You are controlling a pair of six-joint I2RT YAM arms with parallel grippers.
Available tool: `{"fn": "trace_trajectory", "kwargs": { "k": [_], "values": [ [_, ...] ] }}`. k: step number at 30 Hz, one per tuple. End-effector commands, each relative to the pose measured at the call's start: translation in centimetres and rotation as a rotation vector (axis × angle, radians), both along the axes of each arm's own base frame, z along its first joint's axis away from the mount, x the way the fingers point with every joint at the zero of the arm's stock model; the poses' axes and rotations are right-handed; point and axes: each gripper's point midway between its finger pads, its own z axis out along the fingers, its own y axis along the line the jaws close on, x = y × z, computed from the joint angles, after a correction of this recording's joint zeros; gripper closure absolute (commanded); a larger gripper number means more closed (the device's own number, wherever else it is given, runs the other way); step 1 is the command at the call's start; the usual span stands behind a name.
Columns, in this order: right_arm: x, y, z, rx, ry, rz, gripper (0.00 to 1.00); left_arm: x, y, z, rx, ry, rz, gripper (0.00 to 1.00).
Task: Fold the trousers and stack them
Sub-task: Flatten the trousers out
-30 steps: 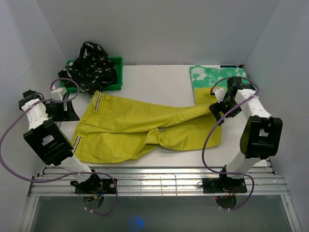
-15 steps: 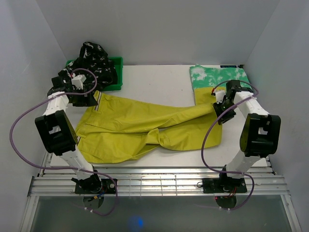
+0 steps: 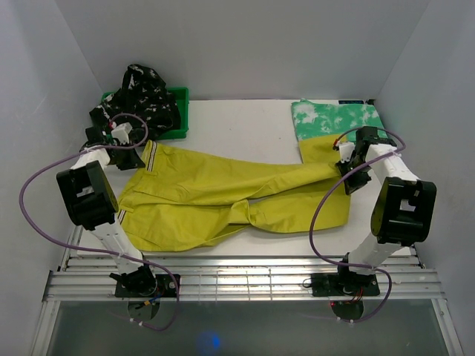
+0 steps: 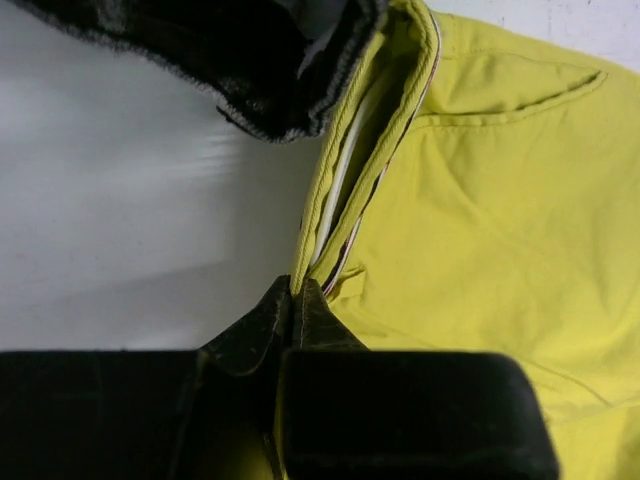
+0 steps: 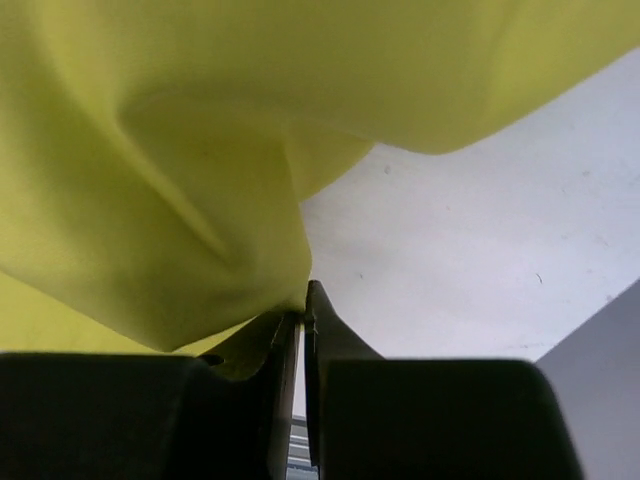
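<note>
So, most of the white table top was taken up by the long mustard-yellow cloth trousers. They were spread flat between the two pincers, with the waist end at the left pincer and the leg ends at the right pincer. It was probably laid out that way so it could be picked up at both ends and folded over.

The green-and-white mottled cloth pair was parked flat just behind the right pincer, its near edge covered by a yellow leg. That's likely meant as the bottom of the stack.

The black cloth pair with white pattern was heaped in the green plastic bin, just behind the left pincer and not folded yet.

The left pincer was clamped down on the edge of the striped waistband. The right one was squeezed closed too, with a bunch of leg cloth nipped at its tips.
</note>
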Motion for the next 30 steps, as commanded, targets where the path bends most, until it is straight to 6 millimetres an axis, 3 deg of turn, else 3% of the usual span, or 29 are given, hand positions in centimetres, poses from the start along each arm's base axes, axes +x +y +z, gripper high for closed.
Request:
{"fn": "trace_trajectory", "kwargs": {
  "k": [1, 4, 9, 11, 15, 18, 21, 22, 23, 25, 26, 27, 29, 30],
  "values": [
    [-0.8, -3.6, 1.9, -0.1, -0.037, -0.047, 0.92, -0.7, 0.1, 2.0, -0.028, -0.046, 0.007, 1.0],
    [-1.9, -5.8, 1.9, -0.137, -0.013, -0.083, 0.92, -1.4, 2.2, 2.3, 0.005, -0.045, 0.066, 1.0],
    [-4.8, -9.6, 1.5, -0.2, 0.055, -0.123, 0.92, -3.2, 7.9, 1.7, 0.097, -0.006, 0.2, 1.0],
    [-6.0, -10.2, 1.0, -0.211, 0.085, -0.115, 0.92, -3.7, 9.3, 1.2, 0.126, 0.009, 0.219, 1.0],
    [-7.8, -11.4, 0.4, -0.233, 0.125, -0.115, 0.92, -4.0, 9.9, 0.4, 0.128, 0.026, 0.225, 1.0],
    [-8.8, -10.8, 0.0, -0.203, 0.154, -0.062, 0.92, -3.8, 9.8, 0.1, 0.113, 0.032, 0.218, 1.0],
    [-9.2, -10.0, 0.1, -0.162, 0.165, 0.002, 0.82, -3.8, 10.3, -0.1, 0.144, 0.037, 0.2, 1.0],
    [-8.9, -9.7, 0.4, -0.138, 0.155, 0.022, 0.76, -3.8, 10.4, -0.3, 0.156, 0.04, 0.185, 1.0],
    [-7.9, -9.7, 1.3, -0.127, 0.118, 0.033, 0.62, -4.0, 10.5, -0.5, 0.167, 0.051, 0.175, 1.0],
    [-6.1, -9.2, 2.3, -0.082, 0.063, 0.042, 0.44, -4.3, 11.1, -0.6, 0.214, 0.059, 0.15, 1.0],
    [-4.8, -8.7, 2.8, -0.044, 0.027, 0.042, 0.4, -4.3, 11.2, -0.5, 0.226, 0.058, 0.138, 1.0],
    [-2.3, -8.8, 4.1, -0.017, -0.034, 0.032, 0.39, -4.3, 11.3, -0.4, 0.234, 0.056, 0.124, 1.0],
    [0.3, -8.7, 5.2, 0.031, -0.079, -0.033, 0.39, -4.3, 11.2, -0.2, 0.247, 0.049, 0.078, 1.0],
    [3.2, -8.7, 6.5, 0.074, -0.137, -0.048, 0.39, -4.3, 11.2, 0.0, 0.249, 0.044, 0.069, 1.0]
  ]
}}
